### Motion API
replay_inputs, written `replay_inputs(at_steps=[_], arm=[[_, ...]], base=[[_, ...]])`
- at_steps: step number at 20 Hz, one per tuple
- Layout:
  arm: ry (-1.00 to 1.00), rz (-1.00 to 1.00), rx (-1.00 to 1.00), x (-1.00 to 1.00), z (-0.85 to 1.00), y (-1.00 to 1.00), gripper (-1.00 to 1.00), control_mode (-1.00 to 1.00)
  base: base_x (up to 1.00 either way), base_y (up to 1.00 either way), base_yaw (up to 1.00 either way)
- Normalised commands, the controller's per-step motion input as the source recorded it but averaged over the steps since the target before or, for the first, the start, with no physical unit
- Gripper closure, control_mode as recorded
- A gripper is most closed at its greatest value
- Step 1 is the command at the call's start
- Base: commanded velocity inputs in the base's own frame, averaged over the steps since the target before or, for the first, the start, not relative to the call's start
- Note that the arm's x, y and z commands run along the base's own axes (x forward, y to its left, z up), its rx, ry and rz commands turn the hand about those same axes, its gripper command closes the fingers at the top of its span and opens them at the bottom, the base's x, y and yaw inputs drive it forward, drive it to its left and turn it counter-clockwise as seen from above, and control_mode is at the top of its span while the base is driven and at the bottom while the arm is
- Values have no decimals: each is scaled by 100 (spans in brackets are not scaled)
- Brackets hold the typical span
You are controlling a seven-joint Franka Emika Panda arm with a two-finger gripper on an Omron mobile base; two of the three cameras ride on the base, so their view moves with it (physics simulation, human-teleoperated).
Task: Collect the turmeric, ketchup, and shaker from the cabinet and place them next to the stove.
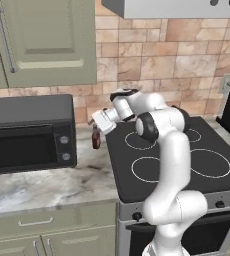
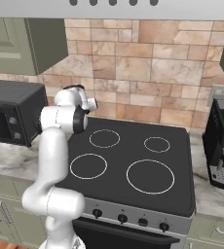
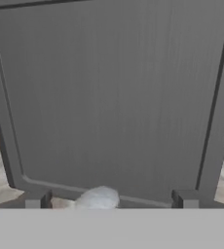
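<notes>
Ketchup [image 1: 95,136] stands upright on the worktop [image 1: 47,182] between the microwave [image 1: 29,132] and the stove [image 1: 172,160], just below the end effector [image 3: 112,198], whose fingertips [image 3: 38,198] stand wide apart, holding nothing.

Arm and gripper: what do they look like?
The arm is made of glossy white rounded segments with dark, nearly black joints. The gripper has a white boxy hand and two small dark grey square finger tips. No cables or markings are visible.
</notes>
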Motion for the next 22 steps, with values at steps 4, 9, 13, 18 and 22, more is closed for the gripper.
replay_inputs(at_steps=[4,9,13,18,22], arm=[[-2,0,-5,-6,52,0,-100,-100],[-5,0,-4,-21,59,-2,-100,-100],[-5,0,-1,-48,56,0,-100,-100],[-1,-5,-1,-72,45,0,-100,-100],[0,-12,-3,-77,32,5,-100,-100]], base=[[0,0,0],[0,0,0],[0,0,0],[0,0,0],[0,0,0]])
